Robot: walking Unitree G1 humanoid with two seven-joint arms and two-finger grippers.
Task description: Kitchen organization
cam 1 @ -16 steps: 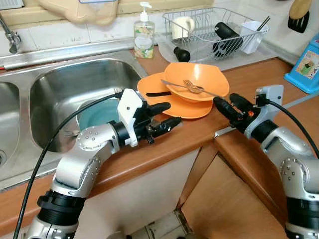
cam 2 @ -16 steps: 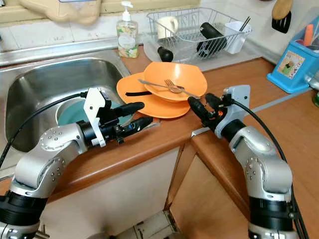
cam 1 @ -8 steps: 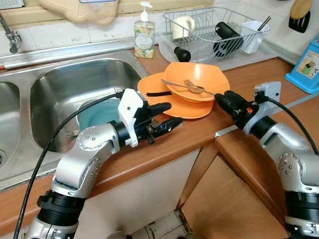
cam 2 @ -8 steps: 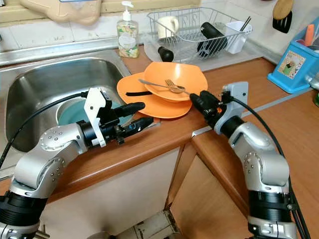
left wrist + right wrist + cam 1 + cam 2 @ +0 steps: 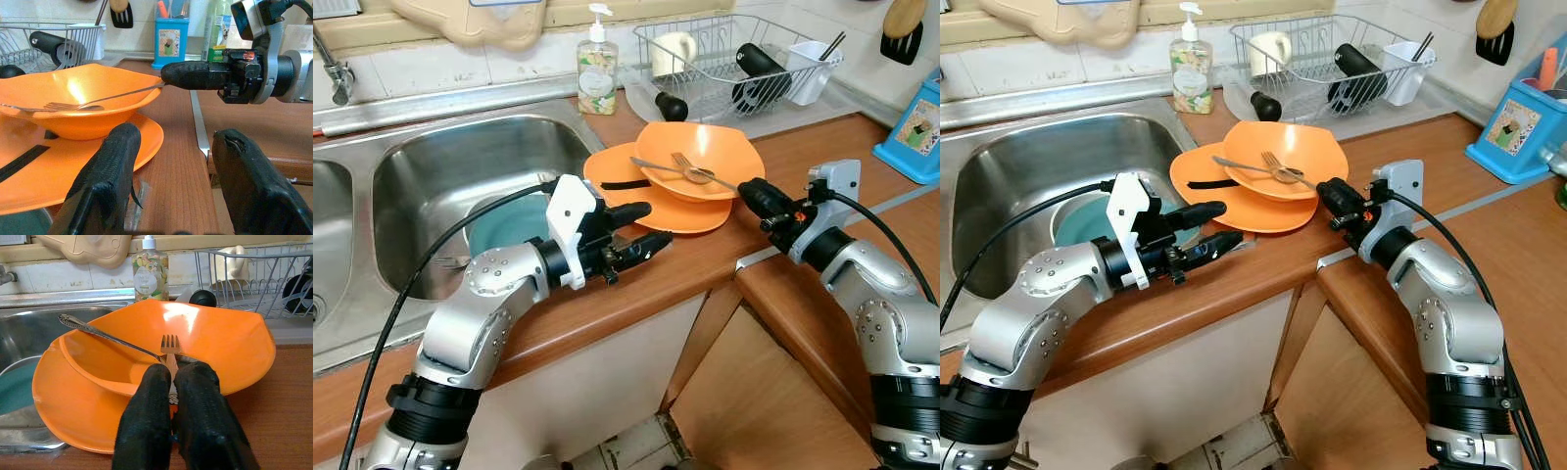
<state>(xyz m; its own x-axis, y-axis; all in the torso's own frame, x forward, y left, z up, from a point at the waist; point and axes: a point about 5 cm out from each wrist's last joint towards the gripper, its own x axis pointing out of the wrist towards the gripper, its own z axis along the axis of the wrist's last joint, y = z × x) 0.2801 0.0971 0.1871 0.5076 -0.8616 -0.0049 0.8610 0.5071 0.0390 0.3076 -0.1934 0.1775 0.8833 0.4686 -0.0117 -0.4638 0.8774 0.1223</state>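
Observation:
An orange bowl (image 5: 720, 152) sits on an orange plate (image 5: 612, 168) on the wooden counter beside the sink. A fork (image 5: 683, 163) and a spoon (image 5: 98, 332) lie in the bowl. My right gripper (image 5: 751, 191) is at the bowl's right rim, shut on the fork (image 5: 169, 345) handle, which runs between its fingers (image 5: 146, 426). My left gripper (image 5: 646, 227) hovers open over the counter just in front of the plate, holding nothing. A black strip (image 5: 624, 184) lies on the plate.
A teal dish (image 5: 504, 225) lies in the steel sink (image 5: 431, 166). Behind the plate are a soap bottle (image 5: 596, 64) and a wire dish rack (image 5: 734, 59) with cups and a black bottle. A blue box (image 5: 913, 127) stands far right. The counter's front edge is close.
My right gripper has gone from open to shut on the fork handle. The left arm has stayed put.

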